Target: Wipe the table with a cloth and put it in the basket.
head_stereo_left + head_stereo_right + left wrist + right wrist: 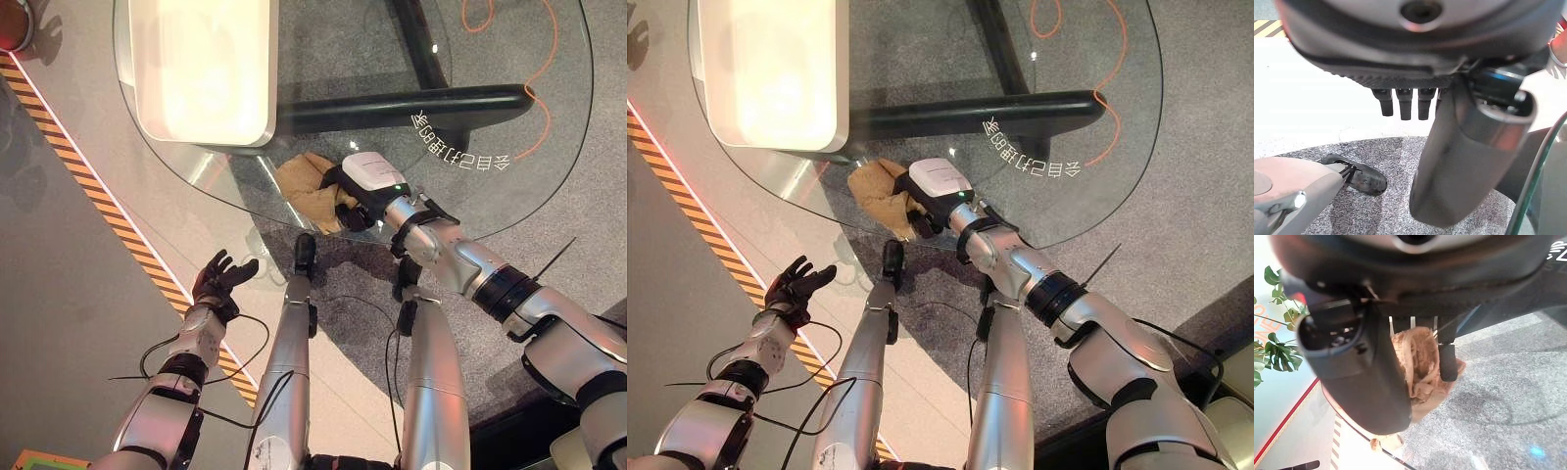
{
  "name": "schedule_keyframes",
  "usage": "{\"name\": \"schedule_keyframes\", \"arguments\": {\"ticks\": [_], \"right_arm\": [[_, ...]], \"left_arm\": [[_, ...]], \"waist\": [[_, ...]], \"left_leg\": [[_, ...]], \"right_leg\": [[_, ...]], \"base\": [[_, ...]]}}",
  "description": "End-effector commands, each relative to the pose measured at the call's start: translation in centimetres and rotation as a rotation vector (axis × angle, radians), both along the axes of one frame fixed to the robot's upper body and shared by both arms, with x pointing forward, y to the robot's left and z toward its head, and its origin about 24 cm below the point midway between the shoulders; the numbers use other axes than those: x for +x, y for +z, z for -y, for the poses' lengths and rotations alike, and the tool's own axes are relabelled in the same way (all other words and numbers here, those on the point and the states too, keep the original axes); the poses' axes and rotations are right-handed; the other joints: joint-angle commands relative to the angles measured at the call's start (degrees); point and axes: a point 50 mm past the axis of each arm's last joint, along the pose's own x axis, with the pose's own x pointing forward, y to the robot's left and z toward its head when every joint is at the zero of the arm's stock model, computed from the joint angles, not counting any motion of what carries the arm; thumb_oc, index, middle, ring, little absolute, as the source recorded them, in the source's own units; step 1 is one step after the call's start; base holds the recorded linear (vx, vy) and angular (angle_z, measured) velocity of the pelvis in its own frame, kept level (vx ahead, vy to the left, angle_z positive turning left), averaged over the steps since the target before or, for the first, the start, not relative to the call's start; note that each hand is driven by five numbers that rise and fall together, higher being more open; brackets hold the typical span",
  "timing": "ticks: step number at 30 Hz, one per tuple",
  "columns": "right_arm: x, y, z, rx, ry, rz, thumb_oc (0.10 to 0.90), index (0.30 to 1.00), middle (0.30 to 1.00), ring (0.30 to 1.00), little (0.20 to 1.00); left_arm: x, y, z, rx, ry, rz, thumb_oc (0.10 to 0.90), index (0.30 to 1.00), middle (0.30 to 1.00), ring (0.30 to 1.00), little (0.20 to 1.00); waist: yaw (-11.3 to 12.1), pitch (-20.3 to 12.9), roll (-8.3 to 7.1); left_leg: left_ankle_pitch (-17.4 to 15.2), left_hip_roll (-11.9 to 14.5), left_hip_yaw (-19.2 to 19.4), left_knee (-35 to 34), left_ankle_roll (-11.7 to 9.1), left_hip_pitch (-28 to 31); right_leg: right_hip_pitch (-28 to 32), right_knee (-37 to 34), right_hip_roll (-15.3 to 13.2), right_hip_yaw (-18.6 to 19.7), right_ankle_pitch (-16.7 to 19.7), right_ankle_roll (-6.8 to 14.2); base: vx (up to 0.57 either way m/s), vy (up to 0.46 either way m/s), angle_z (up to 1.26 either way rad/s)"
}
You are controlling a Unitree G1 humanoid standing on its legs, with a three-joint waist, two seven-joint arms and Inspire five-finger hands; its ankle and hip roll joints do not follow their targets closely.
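Round glass table [509, 88] over grey speckled carpet, black base visible through the top; white basket [201, 69] at the far left, cut off by the frame edge. Striped floor tape [88, 186] alongside. Tan cloth [309, 186] bunched near the table's near edge, partly hidden under right hand [364, 191], fingers curled into it. Left hand [220, 277] off the table, fingers spread, empty.

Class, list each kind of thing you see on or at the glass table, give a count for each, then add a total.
Glass table: 1
White basket: 1
Tan cloth: 1
Robot hands, the right hand on the cloth, the left hand beside the table: 2
Total: 5
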Motion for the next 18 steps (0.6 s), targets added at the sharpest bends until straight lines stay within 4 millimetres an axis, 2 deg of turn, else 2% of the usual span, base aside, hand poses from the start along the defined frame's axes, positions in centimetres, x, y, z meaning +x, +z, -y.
{"name": "schedule_keyframes", "arguments": {"ticks": [1,7,10,14,18], "right_arm": [[-3.0,1.8,-5.1,0.098,0.280,0.093,0.100,0.300,0.300,0.300,0.200],[-2.5,2.1,-4.4,0.144,0.210,0.135,0.100,0.300,0.300,0.300,0.200],[-1.8,2.5,-3.3,0.225,0.130,0.175,0.100,0.300,0.300,0.300,0.200],[-1.4,3.3,-2.4,0.305,0.085,0.209,0.100,0.300,0.300,0.300,0.200],[-1.1,5.0,-1.3,0.425,0.028,0.286,0.100,0.300,0.300,0.300,0.200]], "left_arm": [[-0.6,-0.1,-2.0,0.054,0.082,-0.011,0.800,0.900,0.900,0.900,0.900],[-0.6,0.0,-2.1,0.044,0.095,-0.007,0.800,0.900,0.900,0.900,0.900],[-0.7,-0.1,-2.1,0.036,0.110,0.001,0.800,0.900,0.900,0.900,0.900],[-0.7,0.3,-2.7,0.041,0.174,0.025,0.800,0.900,0.900,0.900,0.900],[-1.1,0.7,-4.1,0.031,0.343,0.024,0.800,0.900,0.900,0.900,0.900]], "waist": [[-0.50,-1.08,0.52],[-0.67,-1.08,0.77],[-0.64,-1.08,1.02],[-0.66,-1.08,1.00],[-0.52,-1.08,0.82]], "left_leg": [[-3.10,-6.96,5.61,4.06,7.10,-1.43],[-3.09,-7.01,5.65,4.07,7.12,-1.30],[-3.06,-6.93,5.71,4.06,7.17,-1.21],[-3.05,-6.81,5.68,4.09,7.19,-1.35],[-3.34,-6.76,5.44,4.46,7.35,-1.29]], "right_leg": [[1.06,-7.59,4.04,-3.71,4.84,-0.81],[1.00,-7.52,3.99,-3.59,4.92,-0.88],[0.98,-7.38,3.86,-3.53,4.94,-0.90],[0.88,-7.24,3.86,-3.47,4.94,-0.93],[0.82,-6.56,3.85,-3.43,4.72,-1.00]], "base": [[0.00,0.000,0.00],[0.00,0.000,0.00],[0.00,0.000,0.00],[0.00,0.000,0.00],[0.00,0.000,0.00]]}}
